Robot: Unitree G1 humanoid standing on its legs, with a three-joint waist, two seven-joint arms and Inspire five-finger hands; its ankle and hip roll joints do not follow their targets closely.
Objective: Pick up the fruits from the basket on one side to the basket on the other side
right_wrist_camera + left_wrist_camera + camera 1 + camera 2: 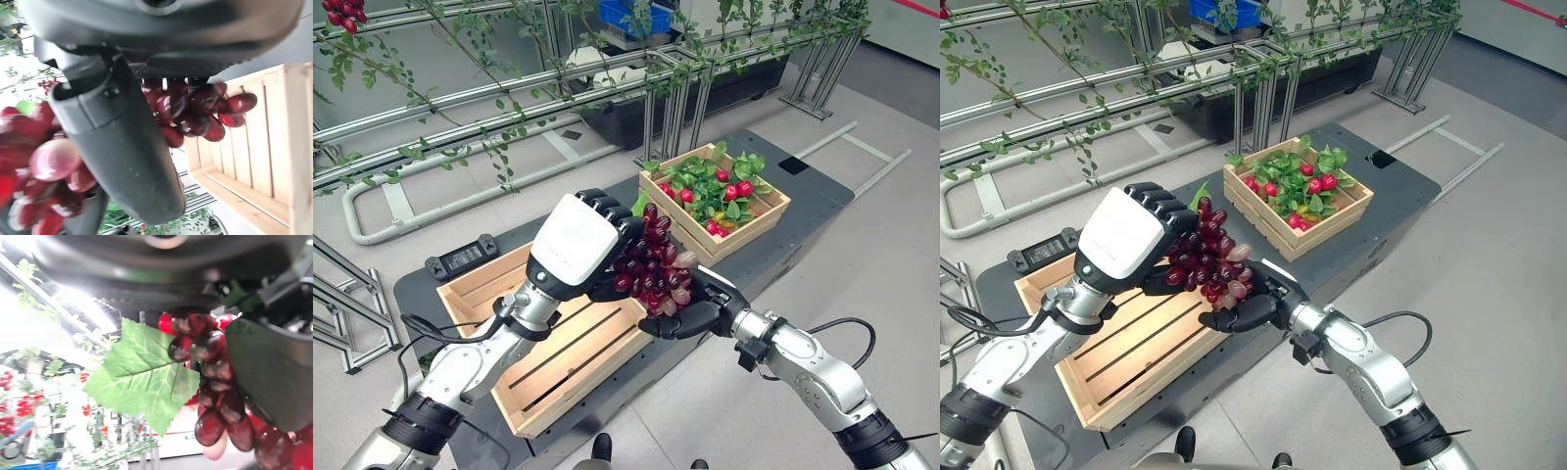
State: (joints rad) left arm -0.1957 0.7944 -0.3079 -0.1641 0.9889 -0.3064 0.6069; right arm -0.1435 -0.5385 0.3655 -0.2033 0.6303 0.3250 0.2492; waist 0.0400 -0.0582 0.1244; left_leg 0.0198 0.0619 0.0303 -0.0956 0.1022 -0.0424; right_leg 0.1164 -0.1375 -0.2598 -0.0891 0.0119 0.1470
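Since the left hand [576, 245] is clamped around the grape bunch [651, 266] and the right hand is open beneath it, it's probably mid-handoff above the near-left crate [570, 367], far-right crate [762, 217] behind.

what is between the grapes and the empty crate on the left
Nothing visible. The left hand holds the grape bunch just above the empty crate's near right end.
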